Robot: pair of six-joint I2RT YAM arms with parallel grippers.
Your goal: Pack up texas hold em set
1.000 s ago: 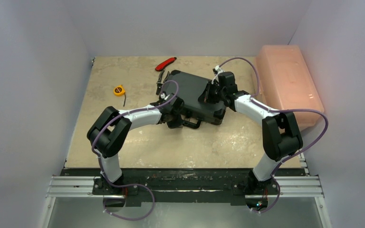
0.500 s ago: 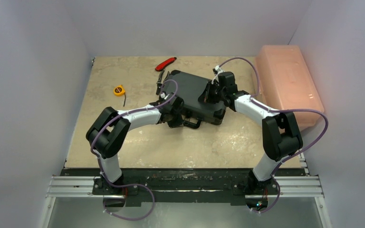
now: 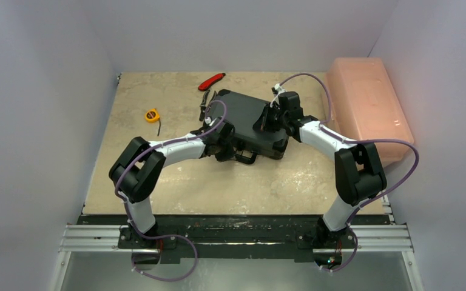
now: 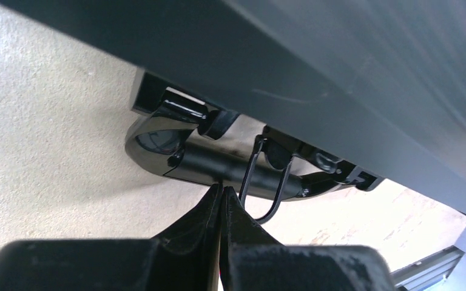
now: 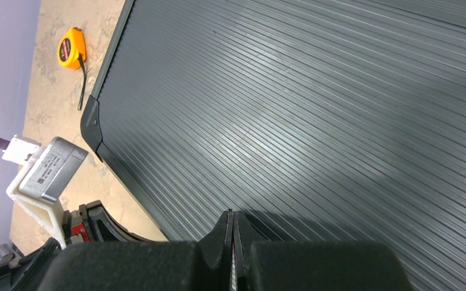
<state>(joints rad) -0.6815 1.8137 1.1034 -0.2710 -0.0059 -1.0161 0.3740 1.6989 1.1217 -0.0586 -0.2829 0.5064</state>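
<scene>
Top external view shows the table [image 3: 176, 182] with the black briefcase [image 3: 243, 118] lying flat near its middle, lid down. No chips or cards show outside it, so the packing looks nearly done and fastening is likely what is left. The pink box [image 3: 367, 103] sits to the right of the briefcase, well apart.

Now the right tool [image 5: 233, 221]: fingers pressed together, holding nothing, tips planted on the briefcase's ribbed lid toward its right side, probably to pin the lid down.

The left tool [image 4: 221, 197] sits at the briefcase's near edge, fingers also together and empty. Its tips are right at the glossy handle [image 4: 206, 160], beside a thin wire latch loop [image 4: 266, 191]; touching or just short, it cannot be told. A nudge at that latch seems the intent.
</scene>
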